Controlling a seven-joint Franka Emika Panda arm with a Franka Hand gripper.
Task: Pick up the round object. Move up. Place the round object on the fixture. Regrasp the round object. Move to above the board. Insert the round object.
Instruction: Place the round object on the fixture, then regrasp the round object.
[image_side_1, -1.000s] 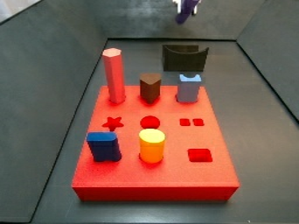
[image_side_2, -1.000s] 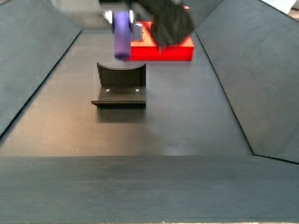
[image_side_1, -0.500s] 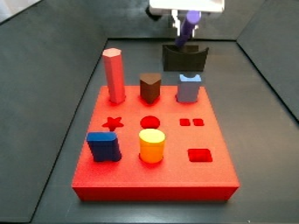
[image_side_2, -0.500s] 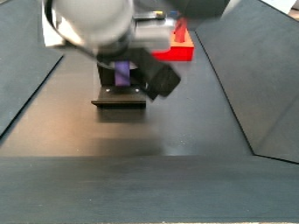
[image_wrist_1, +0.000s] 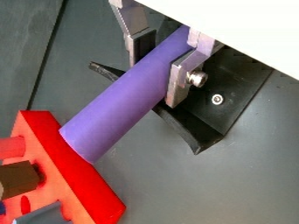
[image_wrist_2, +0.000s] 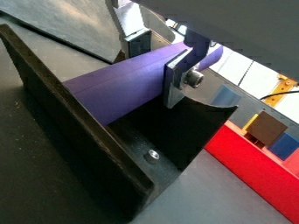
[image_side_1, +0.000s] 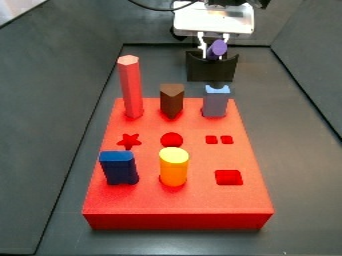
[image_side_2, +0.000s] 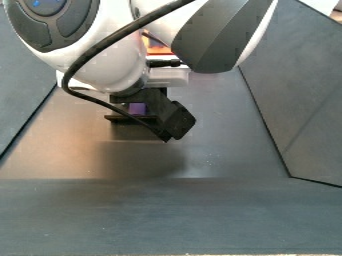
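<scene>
A: Where is the round object (image_wrist_1: 122, 109) right now?

B: Gripped in the gripper (image_wrist_1: 163, 54), down at the fixture (image_wrist_2: 176, 131). Both wrist views show the silver fingers (image_wrist_1: 184, 73) clamped on either side of the purple cylinder, with the dark walls of the fixture close around it. In a side view the gripper (image_side_1: 215, 44) sits right over the fixture (image_side_1: 211, 68), beyond the far end of the board (image_side_1: 174, 160).

A: Is the peg already seated in the notch?

B: I'd guess nearly, but the arm hides the contact in a side view, and the wrist views don't show the underside of the peg, so I can't say it is resting.

A: How should this placing step be done well?

B: Lower slowly and keep the peg centred between the notch walls, so it does not catch an edge. Only let the jaws go once the peg bears on the fixture; otherwise it may drop and roll or tip out. Then back straight away, without dragging the pads along the purple surface, so the regrasp finds it where expected.
</scene>
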